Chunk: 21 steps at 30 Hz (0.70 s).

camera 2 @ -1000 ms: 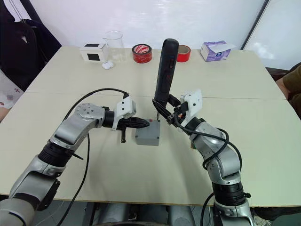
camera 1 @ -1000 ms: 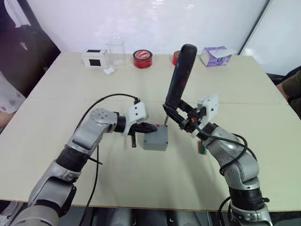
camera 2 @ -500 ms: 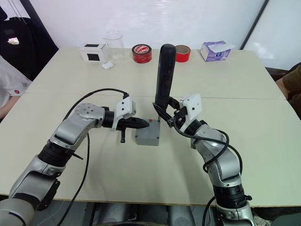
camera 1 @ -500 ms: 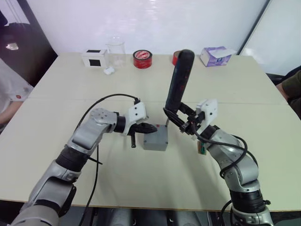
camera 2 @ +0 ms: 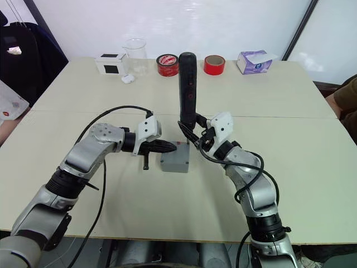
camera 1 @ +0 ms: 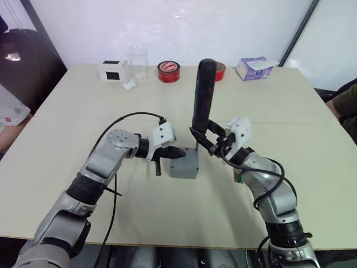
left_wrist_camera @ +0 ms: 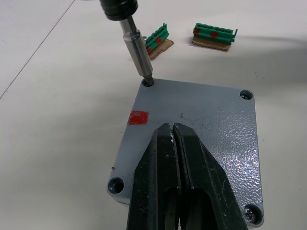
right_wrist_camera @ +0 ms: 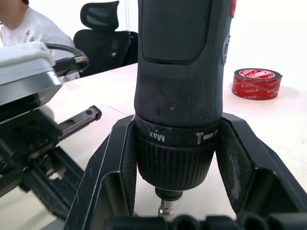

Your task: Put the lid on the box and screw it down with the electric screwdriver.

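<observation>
The box point(camera 1: 184, 165), closed by the lid point(left_wrist_camera: 201, 129), stands on the table point(camera 1: 167, 212) near its middle, between the two arms; the left gripper point(left_wrist_camera: 175, 158), fingers pressed together with nothing between them, rests its tips on the lid's top, reaching in from the box's left; a red mark point(left_wrist_camera: 137, 117) lies on the lid just beside the fingertips. The right gripper point(camera 2: 192, 134), just right of and behind the box, is clamped on the lower barrel of the electric screwdriver point(camera 2: 187, 89), which stands nearly upright above the box's far corner; the metal bit point(left_wrist_camera: 138, 52) sits in the screw hole at that corner; a screw head shows in another corner point(left_wrist_camera: 249, 214), while two other corner holes look unfilled. Two green pieces point(left_wrist_camera: 213, 34) lie on the table to the right of the box; tape rolls point(camera 1: 169, 71), a clear beaker point(camera 1: 136, 60) and a white box point(camera 1: 111, 70) stand along the far edge.
</observation>
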Motion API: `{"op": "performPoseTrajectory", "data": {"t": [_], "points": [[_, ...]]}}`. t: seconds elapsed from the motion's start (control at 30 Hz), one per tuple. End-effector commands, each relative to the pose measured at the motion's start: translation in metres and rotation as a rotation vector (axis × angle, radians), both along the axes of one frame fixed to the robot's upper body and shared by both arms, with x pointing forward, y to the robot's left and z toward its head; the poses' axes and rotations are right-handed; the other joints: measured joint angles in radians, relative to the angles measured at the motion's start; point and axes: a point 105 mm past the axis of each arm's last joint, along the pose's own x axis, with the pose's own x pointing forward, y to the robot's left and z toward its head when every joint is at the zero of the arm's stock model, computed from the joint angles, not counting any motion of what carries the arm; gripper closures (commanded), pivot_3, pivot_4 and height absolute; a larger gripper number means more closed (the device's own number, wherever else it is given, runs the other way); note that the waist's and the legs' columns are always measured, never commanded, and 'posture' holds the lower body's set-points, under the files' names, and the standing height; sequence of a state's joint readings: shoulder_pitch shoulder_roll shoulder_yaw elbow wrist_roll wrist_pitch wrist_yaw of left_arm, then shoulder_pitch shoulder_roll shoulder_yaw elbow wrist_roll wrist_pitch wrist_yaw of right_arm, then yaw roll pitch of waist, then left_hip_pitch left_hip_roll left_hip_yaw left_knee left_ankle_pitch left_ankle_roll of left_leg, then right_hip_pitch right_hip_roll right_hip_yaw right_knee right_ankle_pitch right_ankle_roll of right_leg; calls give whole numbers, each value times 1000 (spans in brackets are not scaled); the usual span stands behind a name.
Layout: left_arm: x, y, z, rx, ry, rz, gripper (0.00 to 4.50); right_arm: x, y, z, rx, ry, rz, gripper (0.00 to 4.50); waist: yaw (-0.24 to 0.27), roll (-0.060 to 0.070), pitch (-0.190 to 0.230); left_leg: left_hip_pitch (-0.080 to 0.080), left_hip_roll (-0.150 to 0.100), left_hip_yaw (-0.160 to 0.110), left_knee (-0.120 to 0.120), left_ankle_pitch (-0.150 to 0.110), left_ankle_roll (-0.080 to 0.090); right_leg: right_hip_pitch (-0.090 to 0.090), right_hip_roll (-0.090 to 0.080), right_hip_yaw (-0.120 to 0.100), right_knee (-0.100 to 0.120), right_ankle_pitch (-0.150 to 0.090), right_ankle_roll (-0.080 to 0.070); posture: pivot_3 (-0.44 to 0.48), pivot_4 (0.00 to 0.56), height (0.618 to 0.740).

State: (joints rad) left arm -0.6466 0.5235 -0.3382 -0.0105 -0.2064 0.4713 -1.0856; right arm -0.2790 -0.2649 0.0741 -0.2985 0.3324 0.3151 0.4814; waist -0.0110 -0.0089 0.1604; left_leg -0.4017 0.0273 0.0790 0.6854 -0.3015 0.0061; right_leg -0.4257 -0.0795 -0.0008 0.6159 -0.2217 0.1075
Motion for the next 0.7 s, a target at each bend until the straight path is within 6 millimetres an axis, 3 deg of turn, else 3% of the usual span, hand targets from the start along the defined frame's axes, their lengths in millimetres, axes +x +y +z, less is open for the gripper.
{"op": "performPoseTrajectory", "data": {"t": [0.03, 0.37, 0.7], "points": [[-3, 1, 0, 4, -8, -2, 4500, 1, -4, -28, -49, 90, -18, 2725, 0, 0, 0, 0, 0, 0, 0, 0, 0, 0, 0, 0, 0, 0, 0, 0, 150, 740], [-6, 1, -6, 6, 2, 3, 4500, -1, -7, -46, -47, 158, -40, 2725, 0, -2, -1, 11, 1, -1, -1, 0, 0, 11, 0, 0, -1, -2, -4, 0, 150, 740], [-8, 5, -12, 27, 8, 2, 4500, -2, -3, -50, -31, 162, -41, 2725, -1, -3, -3, 13, 1, -2, -1, 0, 0, 13, 0, 0, -1, -2, -4, 0, 150, 740]]}}
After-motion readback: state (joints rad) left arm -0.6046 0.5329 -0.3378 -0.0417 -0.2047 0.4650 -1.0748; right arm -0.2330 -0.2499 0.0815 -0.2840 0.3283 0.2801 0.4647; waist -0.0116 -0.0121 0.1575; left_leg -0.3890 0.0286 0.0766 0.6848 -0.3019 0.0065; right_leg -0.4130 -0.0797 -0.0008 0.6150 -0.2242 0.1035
